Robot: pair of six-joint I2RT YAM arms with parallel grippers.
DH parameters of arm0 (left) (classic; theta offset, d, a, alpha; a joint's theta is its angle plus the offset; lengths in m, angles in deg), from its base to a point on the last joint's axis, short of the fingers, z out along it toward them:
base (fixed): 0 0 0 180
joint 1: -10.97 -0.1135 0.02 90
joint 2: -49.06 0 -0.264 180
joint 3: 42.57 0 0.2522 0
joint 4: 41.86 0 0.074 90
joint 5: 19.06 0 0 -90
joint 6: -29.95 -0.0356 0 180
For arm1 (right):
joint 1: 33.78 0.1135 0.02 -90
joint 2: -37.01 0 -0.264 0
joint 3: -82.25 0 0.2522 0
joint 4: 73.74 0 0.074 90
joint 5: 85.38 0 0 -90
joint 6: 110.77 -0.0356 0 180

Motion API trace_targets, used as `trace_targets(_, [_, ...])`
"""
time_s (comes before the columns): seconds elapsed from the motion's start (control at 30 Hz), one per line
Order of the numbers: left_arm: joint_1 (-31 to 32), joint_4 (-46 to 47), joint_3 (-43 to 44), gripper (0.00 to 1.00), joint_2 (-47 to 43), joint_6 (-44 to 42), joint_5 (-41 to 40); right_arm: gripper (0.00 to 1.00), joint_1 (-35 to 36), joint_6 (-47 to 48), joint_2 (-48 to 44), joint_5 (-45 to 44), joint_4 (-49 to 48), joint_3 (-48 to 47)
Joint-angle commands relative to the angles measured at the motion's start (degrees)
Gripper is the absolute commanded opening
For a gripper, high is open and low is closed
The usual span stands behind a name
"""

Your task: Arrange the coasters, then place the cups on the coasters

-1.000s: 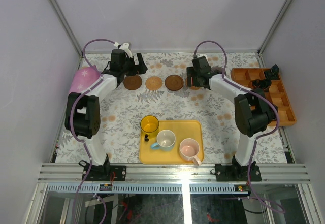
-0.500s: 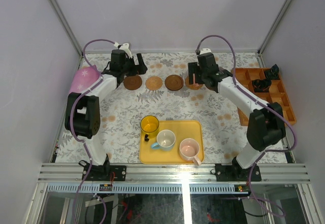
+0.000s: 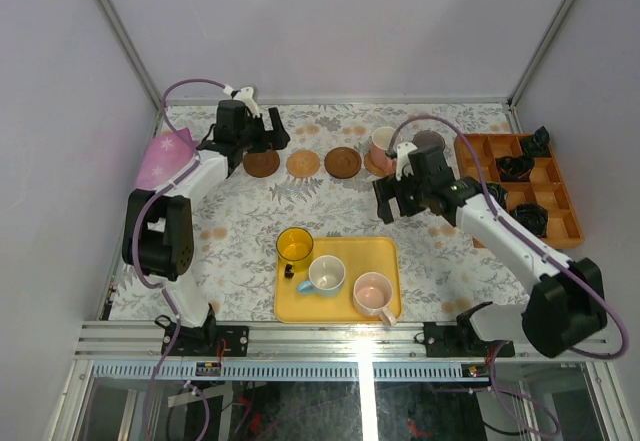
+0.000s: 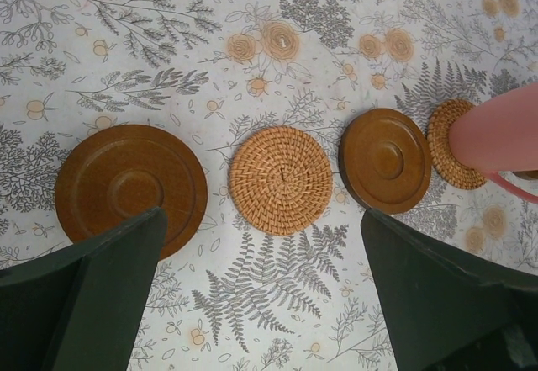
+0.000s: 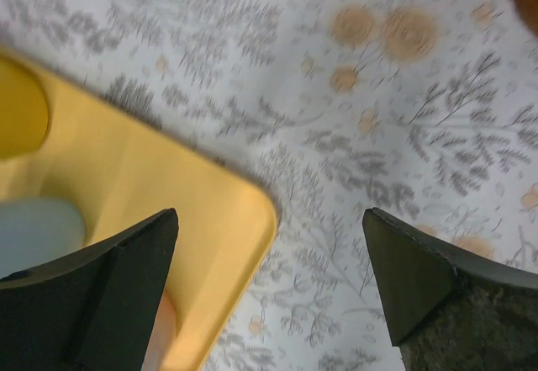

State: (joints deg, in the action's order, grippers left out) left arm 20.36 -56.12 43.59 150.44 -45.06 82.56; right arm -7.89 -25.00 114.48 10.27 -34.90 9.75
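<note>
Three cups wait on the yellow tray [image 3: 375, 253]: yellow cup [image 3: 294, 245], light blue cup [image 3: 326, 274], pink cup [image 3: 374, 291]. A second pink cup [image 3: 383, 141] stands on a tan coaster [image 4: 443, 148] in the far row. The right gripper [image 3: 398, 205], spread wide and empty, hangs near the tray's far right corner. The left gripper [image 3: 258, 143], likewise empty, hangs over the brown coaster [image 4: 130, 188]. The cups appear light, rigid and smooth, possibly ceramic. Pinch one wall at the rim, away from the handle.

Left pincer [image 4: 262, 219] spread wide, right pincer [image 5: 269, 218] spread wide
</note>
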Motion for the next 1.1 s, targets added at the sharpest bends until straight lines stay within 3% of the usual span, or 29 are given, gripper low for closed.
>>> trace_targets(0.0, [0.93,0.13,-1.01,1.00,-2.69,-1.79,1.02,0.99,1.53,1.92,-9.69,6.73,4.55,5.98])
trace_targets(0.2, [1.71,0.04,-2.36,1.00,-3.72,-2.39,1.71,0.96,7.59,-0.04,-20.48,8.90,5.35,12.15])
trace_targets(0.57, [2.73,0.50,-6.83,1.00,-8.84,-1.53,0.26,0.80,14.53,1.48,-13.99,4.57,12.85,5.27])
trace_targets(0.77, [2.88,-0.83,-9.56,1.00,-12.81,-2.81,-0.24,0.56,15.00,-8.56,-12.58,4.10,13.67,3.40])
trace_targets(1.07, [3.05,-1.71,-12.76,1.00,-16.14,-4.18,-0.49,0.52,20.92,-18.85,-14.12,1.74,10.64,8.88])
